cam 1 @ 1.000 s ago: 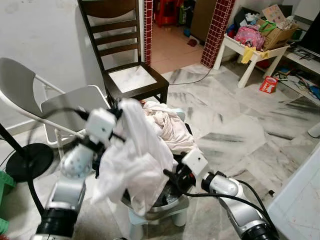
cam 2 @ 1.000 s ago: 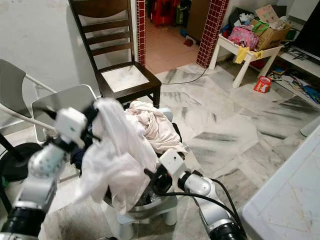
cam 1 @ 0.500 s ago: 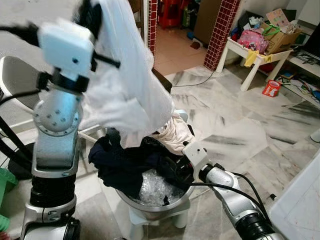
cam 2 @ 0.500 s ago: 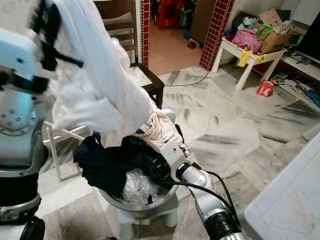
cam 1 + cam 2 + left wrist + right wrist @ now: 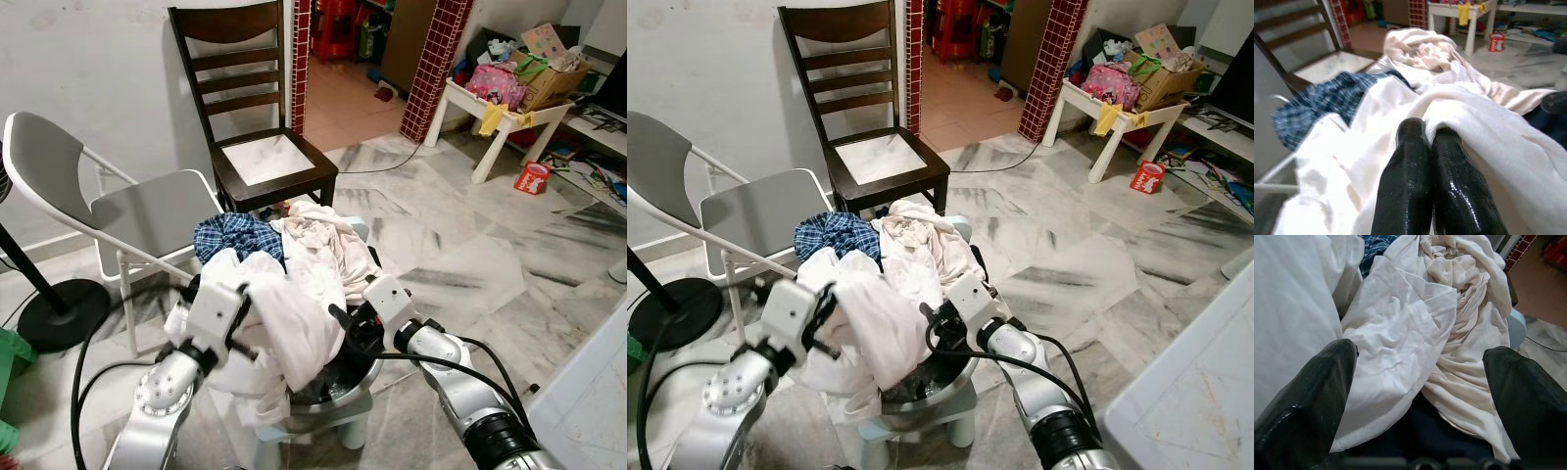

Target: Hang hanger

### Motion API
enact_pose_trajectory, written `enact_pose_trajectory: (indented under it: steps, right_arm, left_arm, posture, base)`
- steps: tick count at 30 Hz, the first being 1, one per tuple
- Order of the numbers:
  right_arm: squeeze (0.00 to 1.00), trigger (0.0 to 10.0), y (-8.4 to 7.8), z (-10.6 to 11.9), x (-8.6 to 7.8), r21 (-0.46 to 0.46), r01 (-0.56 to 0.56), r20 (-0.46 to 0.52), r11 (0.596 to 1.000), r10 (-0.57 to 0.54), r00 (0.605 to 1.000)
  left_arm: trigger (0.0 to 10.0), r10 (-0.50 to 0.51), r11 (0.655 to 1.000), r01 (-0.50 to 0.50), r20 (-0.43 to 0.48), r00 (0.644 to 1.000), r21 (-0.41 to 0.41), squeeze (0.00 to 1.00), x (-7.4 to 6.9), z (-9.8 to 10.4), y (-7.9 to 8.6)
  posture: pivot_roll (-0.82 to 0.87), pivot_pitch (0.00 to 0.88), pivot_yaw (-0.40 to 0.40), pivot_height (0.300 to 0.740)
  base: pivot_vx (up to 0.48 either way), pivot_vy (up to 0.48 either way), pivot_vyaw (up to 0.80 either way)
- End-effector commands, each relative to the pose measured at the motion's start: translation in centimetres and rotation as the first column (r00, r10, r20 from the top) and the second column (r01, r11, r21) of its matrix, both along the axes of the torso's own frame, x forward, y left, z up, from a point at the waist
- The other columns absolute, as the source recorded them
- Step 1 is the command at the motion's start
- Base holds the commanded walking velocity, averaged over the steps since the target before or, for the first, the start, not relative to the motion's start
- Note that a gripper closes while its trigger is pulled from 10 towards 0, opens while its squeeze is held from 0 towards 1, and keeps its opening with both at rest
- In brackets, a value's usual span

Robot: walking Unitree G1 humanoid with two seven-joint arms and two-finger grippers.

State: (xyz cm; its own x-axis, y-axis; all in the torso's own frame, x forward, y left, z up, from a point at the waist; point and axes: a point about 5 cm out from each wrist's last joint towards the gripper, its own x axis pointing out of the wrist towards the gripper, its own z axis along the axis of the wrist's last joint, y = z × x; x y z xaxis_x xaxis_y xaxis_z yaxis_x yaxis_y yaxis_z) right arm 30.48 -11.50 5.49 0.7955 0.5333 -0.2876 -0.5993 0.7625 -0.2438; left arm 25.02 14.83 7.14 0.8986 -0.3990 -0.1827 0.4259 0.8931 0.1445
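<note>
A metal basin [image 5: 340, 388] on a small white stool [image 5: 328, 431] holds a heap of clothes. A white garment [image 5: 284, 323] lies draped over the heap's near side. My left gripper [image 5: 1429, 128] is shut on a fold of it, low at the basin's left. A blue plaid cloth [image 5: 233, 237] and a cream garment [image 5: 318, 240] lie on the far part of the heap. My right gripper [image 5: 1420, 350] is open at the basin's right rim, its fingers spread over white and cream cloth with dark fabric underneath.
A grey folding chair [image 5: 137, 211] stands close behind the basin on the left. A dark wooden chair [image 5: 260, 147] is behind it by the wall. A black stand base [image 5: 54, 313] sits at far left. A white low table [image 5: 500, 108] with clutter stands far right; marble floor lies between.
My left arm had lifted the white garment high above the basin; now it has come down and the garment rests on the heap again. The right gripper stays at the basin's rim.
</note>
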Motion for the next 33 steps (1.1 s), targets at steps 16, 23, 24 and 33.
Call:
enact_pose_trajectory:
  steps: [16,23,24,33]
  right_arm:
    - [0.00,10.0,-0.1,0.3,0.3,-0.003,-0.002,0.017,1.000,0.003,1.000]
    - [0.00,10.0,0.4,0.4,0.5,0.004,-0.005,0.023,1.000,0.005,1.000]
    - [0.00,10.0,0.4,0.4,0.5,0.005,-0.003,0.025,1.000,0.003,1.000]
    - [0.00,10.0,1.4,0.7,1.0,0.019,0.024,0.052,1.000,-0.025,0.998]
  left_arm:
    - [0.0,0.193,0.972,-0.233,0.467,0.863,0.029,0.00,3.2,8.9,2.3]
    - [0.0,0.227,0.946,-0.325,0.715,0.661,0.001,0.00,4.7,16.6,3.7]
    - [0.0,0.236,0.944,-0.330,0.737,0.633,-0.019,0.00,4.9,17.5,3.7]
    - [0.0,0.150,0.963,-0.268,0.797,0.586,0.015,0.00,9.0,22.3,2.3]
  posture:
    - [0.05,0.023,-0.066,0.740]
    - [0.06,0.022,-0.070,0.740]
    - [0.06,0.022,-0.069,0.740]
    - [0.08,0.018,-0.051,0.740]
  base:
    - [0.000,0.000,0.00]
    - [0.000,0.000,0.00]
    - [0.000,0.000,0.00]
    - [0.000,0.000,0.00]
